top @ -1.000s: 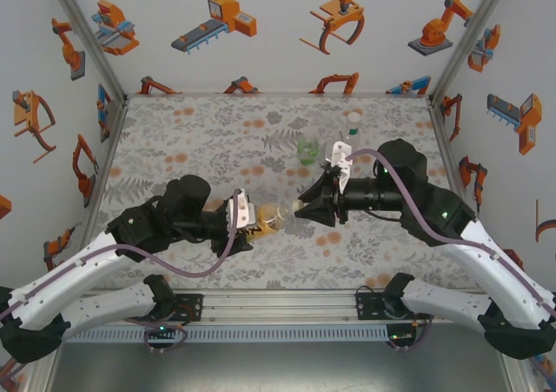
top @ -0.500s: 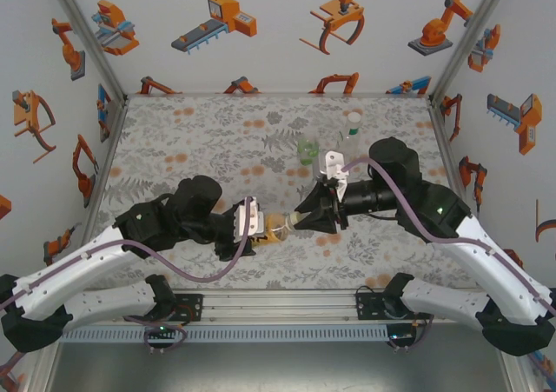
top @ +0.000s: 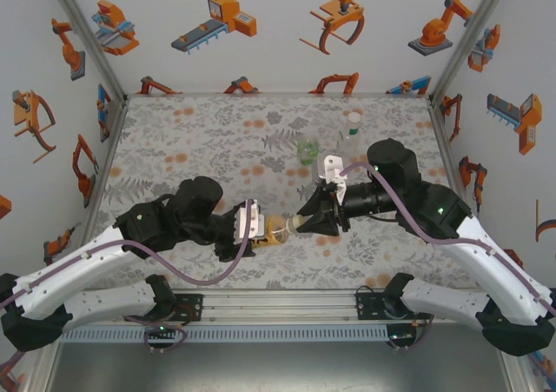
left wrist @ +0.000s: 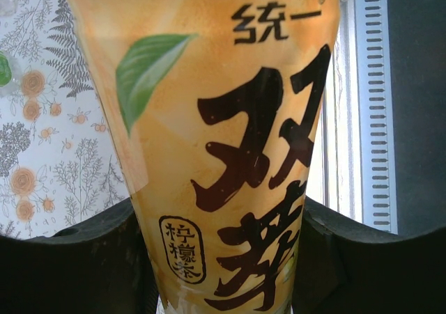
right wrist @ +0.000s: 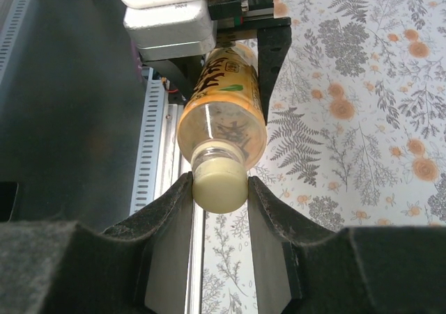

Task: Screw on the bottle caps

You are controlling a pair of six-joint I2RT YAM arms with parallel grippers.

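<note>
Both hands have dropped a little toward the near edge since a second ago, and the left hand [top: 261,229] has pushed rightward, so the pair now meet closer in front of the bases. That left hand is clenched round the body of the amber bottle [right wrist: 224,112]. It holds the bottle on its side, clear of the bench [top: 174,140], with the neck pointing at the right hand [top: 303,224]. The right hand is clamped on the cap [right wrist: 220,187], with its dark fingers [right wrist: 171,220] pressed one to each side of it. From overhead you see the two arms nose to nose with only a sliver of amber between them, and the cap is small but can be made out there. The right wrist camera gives a closer look than the overhead: a pale yellowish cap sitting over the neck, the clear shoulder behind it, and the left hand's white housing further back. The left wrist camera brings the label [left wrist: 230,154] up close, yellow-orange with a green leaf and heavy dark Chinese characters. There the bottle is wedged between two black pads, and the slotted rail [left wrist: 367,119] runs off to one side. Farther out, the green-tinted bottle [top: 307,152] and the slim bottle [top: 351,131] stand upright beyond the right arm, close to each other.
</note>
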